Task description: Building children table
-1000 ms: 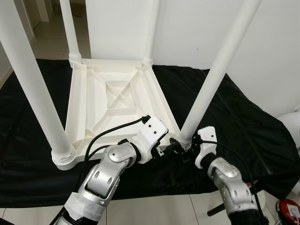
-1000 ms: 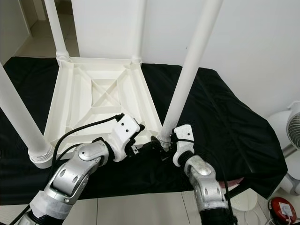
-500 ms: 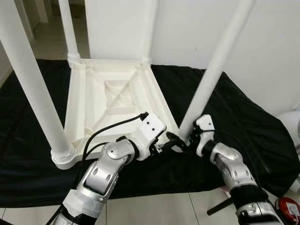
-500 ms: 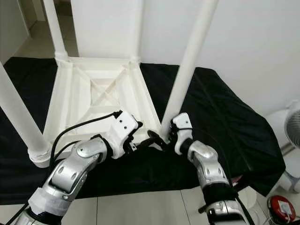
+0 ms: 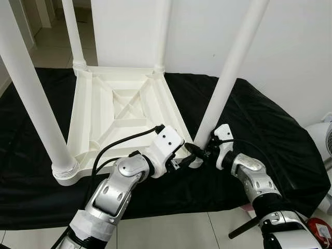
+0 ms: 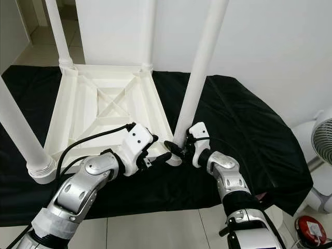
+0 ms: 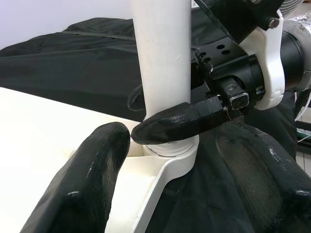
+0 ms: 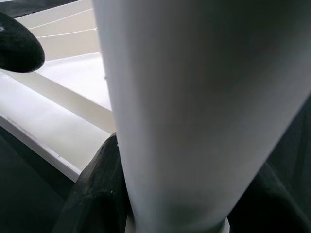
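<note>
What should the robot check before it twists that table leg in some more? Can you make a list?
1. Right end effector around the leg near its base: ok, a finger on each side in the right wrist view.
2. Left end effector free of the leg: ok, open, next to the corner socket, gripping nothing.
3. Leg straight in its socket: cannot tell, it looks slanted from the head views.
4. Leg fully seated: cannot tell, the joint is partly hidden.
5. Table top lying flat, upside down on the black cloth: ok.
6. Other three legs standing in their corners: ok.

Upturned table (image 5: 122,111) on cloth (image 5: 270,135); fan (image 6: 321,137) to the right.
</note>
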Tool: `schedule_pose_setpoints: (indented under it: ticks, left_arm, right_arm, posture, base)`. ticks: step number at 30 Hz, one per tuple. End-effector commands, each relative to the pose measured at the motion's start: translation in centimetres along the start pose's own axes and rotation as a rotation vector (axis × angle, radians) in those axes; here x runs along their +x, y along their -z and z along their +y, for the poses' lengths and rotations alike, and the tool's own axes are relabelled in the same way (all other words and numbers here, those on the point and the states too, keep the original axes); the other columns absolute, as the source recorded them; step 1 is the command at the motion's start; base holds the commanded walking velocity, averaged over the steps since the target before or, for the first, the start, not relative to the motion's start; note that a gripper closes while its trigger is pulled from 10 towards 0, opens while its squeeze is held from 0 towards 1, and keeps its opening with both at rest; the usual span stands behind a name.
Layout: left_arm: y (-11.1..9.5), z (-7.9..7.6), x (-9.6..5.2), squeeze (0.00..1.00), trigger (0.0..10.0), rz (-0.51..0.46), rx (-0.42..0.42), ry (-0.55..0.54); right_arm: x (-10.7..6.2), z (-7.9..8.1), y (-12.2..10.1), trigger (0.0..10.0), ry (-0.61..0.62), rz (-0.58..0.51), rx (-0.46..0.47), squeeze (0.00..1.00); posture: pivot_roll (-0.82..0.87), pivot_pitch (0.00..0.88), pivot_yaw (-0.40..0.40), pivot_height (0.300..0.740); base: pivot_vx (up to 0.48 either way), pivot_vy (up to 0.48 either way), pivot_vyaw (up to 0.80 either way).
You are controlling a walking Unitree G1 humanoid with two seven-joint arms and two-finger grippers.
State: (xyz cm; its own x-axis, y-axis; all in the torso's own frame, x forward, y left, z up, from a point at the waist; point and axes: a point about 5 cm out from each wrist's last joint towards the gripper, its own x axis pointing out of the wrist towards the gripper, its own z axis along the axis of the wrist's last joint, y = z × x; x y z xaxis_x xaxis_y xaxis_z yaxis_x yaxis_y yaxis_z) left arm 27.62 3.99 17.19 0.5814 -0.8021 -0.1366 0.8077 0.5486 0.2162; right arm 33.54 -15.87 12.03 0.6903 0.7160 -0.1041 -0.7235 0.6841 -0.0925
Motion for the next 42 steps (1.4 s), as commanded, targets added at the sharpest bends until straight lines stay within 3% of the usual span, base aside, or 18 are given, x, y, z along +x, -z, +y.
schedule_pose_setpoints:
  ticks: [1, 13, 18, 20, 22, 24, 26, 28, 29, 30, 31, 37, 38, 42]
  left_arm:
    - [-0.3, -0.2, 0.2, 0.00, 10.0, -0.010, 0.005, -0.006]
    - [-0.2, -0.7, 0.3, 0.00, 10.0, -0.011, -0.005, 0.009]
    - [-0.2, -0.9, 0.3, 0.00, 10.0, -0.012, -0.013, 0.018]
    - [-0.1, -1.0, 0.4, 0.00, 10.0, -0.010, -0.017, 0.022]
    - [-0.1, -1.0, 0.4, 0.00, 10.0, -0.010, -0.017, 0.022]
    - [0.0, -1.0, 0.4, 0.00, 10.0, -0.008, -0.018, 0.022]
    - [0.0, -1.0, 0.4, 0.00, 10.0, -0.008, -0.018, 0.022]
    - [0.0, -1.1, 0.3, 0.00, 10.0, -0.008, -0.019, 0.021]
    - [0.0, -1.1, 0.3, 0.00, 10.0, -0.008, -0.019, 0.021]
    - [0.0, -1.2, 0.3, 0.00, 10.0, -0.010, -0.020, 0.021]
    - [0.0, -1.2, 0.4, 0.00, 10.0, -0.011, -0.020, 0.021]
    - [0.0, -1.3, 0.4, 0.00, 10.0, -0.012, -0.019, 0.022]
    - [0.0, -1.3, 0.4, 0.00, 10.0, -0.011, -0.016, 0.022]
    - [0.0, -1.3, 0.4, 0.00, 10.0, -0.011, -0.015, 0.021]
  right_arm:
    - [-0.8, 0.6, 2.3, 10.0, -0.023, 0.106, 0.007, 0.00]
    - [-1.2, 0.2, 2.1, 10.0, 0.241, 0.059, 0.033, 0.00]
    - [-1.3, 0.9, 1.6, 10.0, 0.407, 0.025, 0.061, 0.00]
    - [-1.6, 1.4, 1.3, 10.0, 0.576, 0.001, 0.125, 0.00]
    - [-1.6, 1.4, 1.3, 10.0, 0.576, 0.001, 0.125, 0.00]
    - [-2.2, 1.9, 1.3, 10.0, 0.767, 0.006, 0.160, 0.00]
    - [-2.2, 1.9, 1.3, 10.0, 0.767, 0.006, 0.160, 0.00]
    - [-2.8, 2.9, 1.3, 10.0, 0.972, 0.026, 0.193, 0.00]
    - [-2.8, 2.9, 1.3, 10.0, 0.972, 0.026, 0.193, 0.00]
    - [-2.1, 4.1, 0.9, 10.0, 0.968, 0.018, 0.217, 0.00]
    - [-1.9, 4.4, 0.8, 10.0, 0.946, 0.009, 0.213, 0.00]
    - [-1.7, 4.6, 0.7, 10.0, 0.911, 0.002, 0.221, 0.00]
    - [-1.6, 4.9, 0.6, 10.0, 0.884, -0.017, 0.210, 1.00]
    - [-1.6, 5.1, 0.3, 10.0, 0.854, -0.045, 0.207, 1.00]
  posture:
    - [0.02, 0.000, -0.094, 0.740]
    - [-0.01, 0.000, -0.093, 0.740]
    - [-0.02, 0.000, -0.091, 0.740]
    - [-0.02, 0.000, -0.090, 0.740]
    - [-0.02, 0.000, -0.090, 0.740]
    - [-0.02, 0.000, -0.095, 0.740]
    - [-0.02, 0.000, -0.095, 0.740]
    - [-0.02, 0.000, -0.106, 0.740]
    - [-0.02, 0.000, -0.106, 0.740]
    - [-0.01, 0.000, -0.111, 0.740]
    - [-0.02, 0.000, -0.111, 0.740]
    - [-0.01, 0.000, -0.115, 0.740]
    - [-0.01, 0.000, -0.115, 0.740]
    - [-0.01, 0.000, -0.117, 0.740]
  base:
    - [0.000, 0.000, 0.00]
    - [0.000, 0.000, 0.00]
    - [0.000, 0.000, 0.00]
    - [0.000, 0.000, 0.00]
    - [0.000, 0.000, 0.00]
    - [0.000, 0.000, 0.00]
    - [0.000, 0.000, 0.00]
    - [0.000, 0.000, 0.00]
    - [0.000, 0.000, 0.00]
    - [0.000, 0.000, 0.00]
    - [0.000, 0.000, 0.00]
    - [0.000, 0.000, 0.00]
    - [0.000, 0.000, 0.00]
    - [0.000, 0.000, 0.00]
